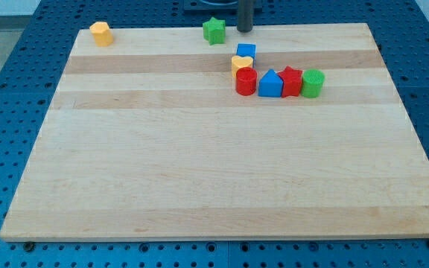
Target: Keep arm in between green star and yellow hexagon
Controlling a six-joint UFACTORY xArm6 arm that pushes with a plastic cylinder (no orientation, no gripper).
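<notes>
Green star [214, 30] sits just beside my tip [244, 30].

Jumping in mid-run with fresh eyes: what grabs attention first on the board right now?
A tight cluster right of centre near the view's top: blue cube, yellow heart, red cylinder, blue triangle, red star, green cylinder. My tip stands at the top edge, just right of the green star. The yellow hexagon sits alone, top left.
</notes>
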